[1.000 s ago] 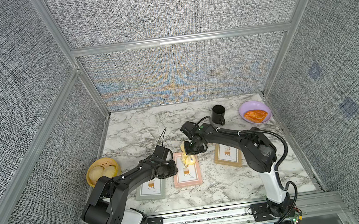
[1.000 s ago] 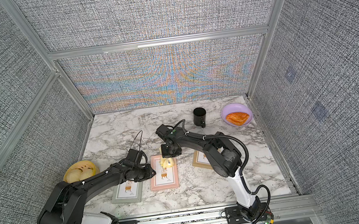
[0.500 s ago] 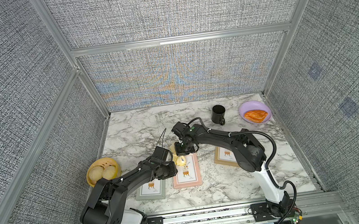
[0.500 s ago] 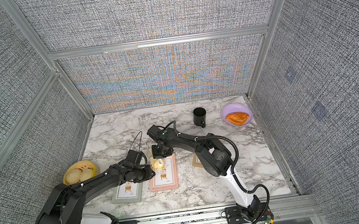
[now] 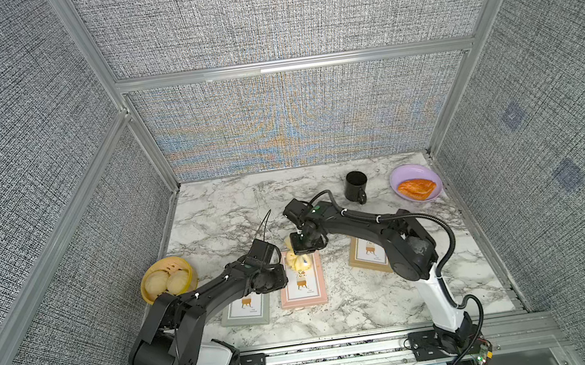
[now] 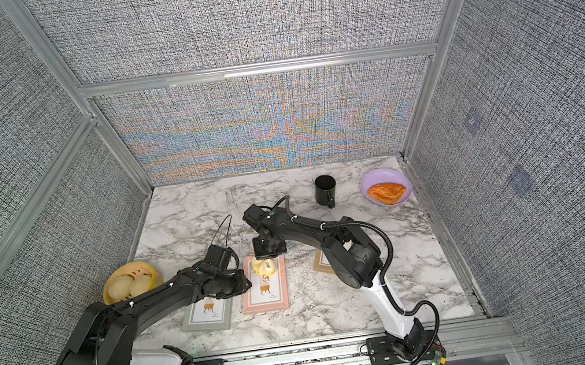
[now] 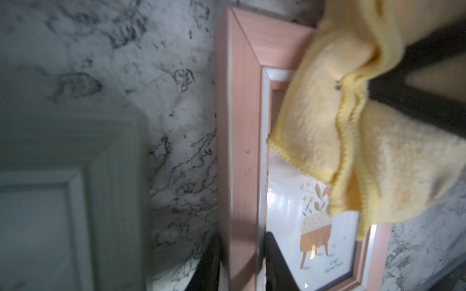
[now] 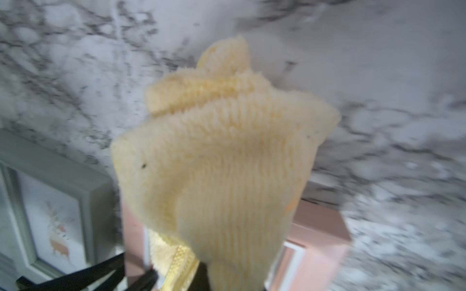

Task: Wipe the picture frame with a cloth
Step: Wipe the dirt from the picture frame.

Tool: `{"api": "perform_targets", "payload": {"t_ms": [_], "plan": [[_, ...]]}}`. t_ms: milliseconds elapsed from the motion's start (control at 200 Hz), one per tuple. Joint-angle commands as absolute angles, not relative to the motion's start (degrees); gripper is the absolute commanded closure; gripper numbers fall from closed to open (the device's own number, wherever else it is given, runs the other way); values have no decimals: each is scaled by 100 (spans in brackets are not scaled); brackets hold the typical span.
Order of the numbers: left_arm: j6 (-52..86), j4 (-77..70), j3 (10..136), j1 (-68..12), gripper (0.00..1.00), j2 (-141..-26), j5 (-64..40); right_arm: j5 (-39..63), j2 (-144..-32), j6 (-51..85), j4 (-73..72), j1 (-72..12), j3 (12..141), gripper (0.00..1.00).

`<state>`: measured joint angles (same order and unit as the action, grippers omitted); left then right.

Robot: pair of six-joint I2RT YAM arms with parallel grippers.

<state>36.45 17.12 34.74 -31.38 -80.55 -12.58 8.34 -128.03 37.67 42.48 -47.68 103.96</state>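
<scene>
What I watched was how the cloth (image 5: 299, 263) sat against the pink picture frame (image 5: 303, 293). The frame lay flat on the table (image 5: 218, 216). Its long axis ran from the far side toward the robot's base. A grey-green frame (image 5: 246, 306) lay just beside it on the left, and a wood-toned frame (image 5: 368, 258) lay apart on the right.

The right jaws were closed on the cloth, which hung below them as a bunched wad. Its lower folds rested on the far end of the pink frame, over the top rail and the upper part of the glass (in the left wrist view the printed stool lower down showed uncovered). So the unwiped glass lay toward the base from the right jaws, straight along that long axis.

The left jaws were clamped across the frame's left long rail, one on the outer edge and one on the glass side, roughly midway along it.

I judged that the left arm was pinning the frame and that the stroke belonged to the right arm. That stroke would be a drag toward the base, kept to the right of the inner left jaw so the wad would not snag on it.
</scene>
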Motion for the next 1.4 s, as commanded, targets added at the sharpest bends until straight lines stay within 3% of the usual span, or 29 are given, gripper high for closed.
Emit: {"api": "perform_targets", "payload": {"t_ms": [0, 165, 440, 571, 886, 1091, 1396], "plan": [[3612, 2342, 3463, -3138, 95, -8080, -1086, 1199, -13097, 3835, 4107, -4886, 10807, 100], [3608, 2380, 3461, -3132, 96, -8077, -1046, 922, -13308, 3689, 4701, -4855, 11225, 100], [3588, 2425, 3492, -3129, 96, -8136, -989, 581, -12304, 3636, 4764, -4256, 9613, 100], [3568, 2435, 3511, -3133, 97, -8117, -989, 618, -12186, 3529, 4756, -4231, 9452, 100], [3586, 2435, 3513, -3136, 97, -8069, -973, 1053, -13035, 3616, 4491, -4833, 10922, 100], [3621, 2393, 3503, -3132, 98, -8083, -993, 1081, -13683, 3506, 5071, -4926, 12111, 100], [3629, 2360, 3501, -3134, 98, -8138, -991, 742, -12384, 3406, 4862, -4352, 9990, 100]]}}
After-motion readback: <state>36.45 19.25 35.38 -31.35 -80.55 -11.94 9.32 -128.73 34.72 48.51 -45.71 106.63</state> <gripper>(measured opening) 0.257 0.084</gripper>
